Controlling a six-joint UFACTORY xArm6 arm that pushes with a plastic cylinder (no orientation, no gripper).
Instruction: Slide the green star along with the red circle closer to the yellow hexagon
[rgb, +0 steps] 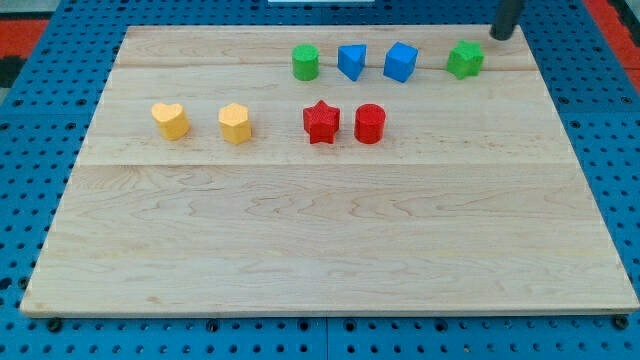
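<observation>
The green star (465, 60) sits near the view's top right of the wooden board. The red circle (369, 123) stands in the middle row, right of the red star (321, 122). The yellow hexagon (235, 123) is left of the red star, with the yellow heart (171, 120) further left. My tip (499, 36) is at the view's top right edge, just above and to the right of the green star, a small gap apart from it.
A green circle (305, 62), a blue block (352, 61) and a blue cube (400, 61) line the top row left of the green star. The wooden board (320, 240) lies on a blue pegboard surface.
</observation>
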